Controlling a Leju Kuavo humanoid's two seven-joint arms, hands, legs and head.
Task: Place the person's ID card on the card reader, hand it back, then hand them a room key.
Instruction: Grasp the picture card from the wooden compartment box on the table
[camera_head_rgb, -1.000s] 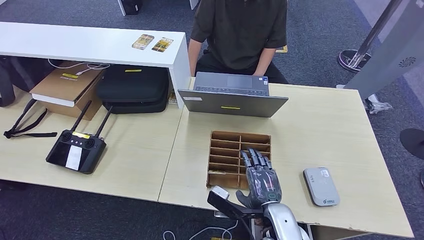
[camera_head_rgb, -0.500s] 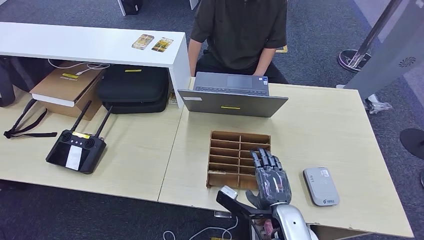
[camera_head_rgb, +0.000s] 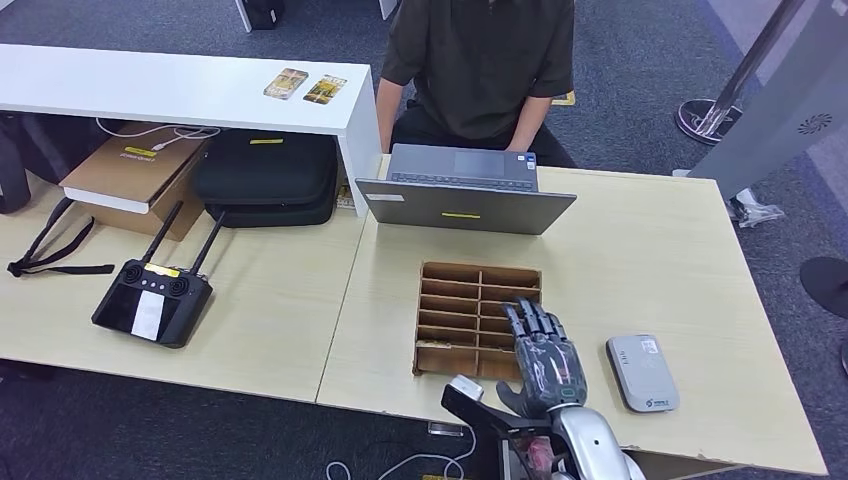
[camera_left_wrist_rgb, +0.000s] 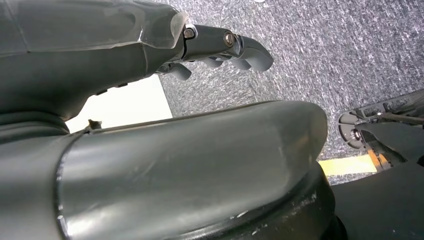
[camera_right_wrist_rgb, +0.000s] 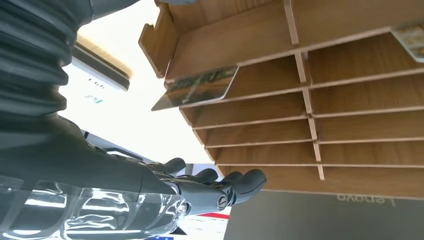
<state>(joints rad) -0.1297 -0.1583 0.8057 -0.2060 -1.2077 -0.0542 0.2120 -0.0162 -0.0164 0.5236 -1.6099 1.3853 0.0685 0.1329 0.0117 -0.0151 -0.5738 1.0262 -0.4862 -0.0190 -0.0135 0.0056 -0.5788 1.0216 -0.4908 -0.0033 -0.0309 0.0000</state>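
Observation:
A wooden slotted card box stands on the desk in front of the laptop. My right hand hovers over its near right slots, fingers stretched out and apart, holding nothing. In the right wrist view a patterned card juts out of one slot of the box, and another card's corner shows in a farther slot. The grey card reader lies flat just right of my hand. Two picture cards lie on the white shelf. My left hand hangs over carpet, its fingers loose and empty.
A person in a dark shirt sits behind the open grey laptop. On the left desk are a black remote controller, a black case and a cardboard box. The desk's near edge is just below my hand.
My right hand has slid to the right over the card box, toward the card reader, and a little nearer to me. Nothing else has moved.

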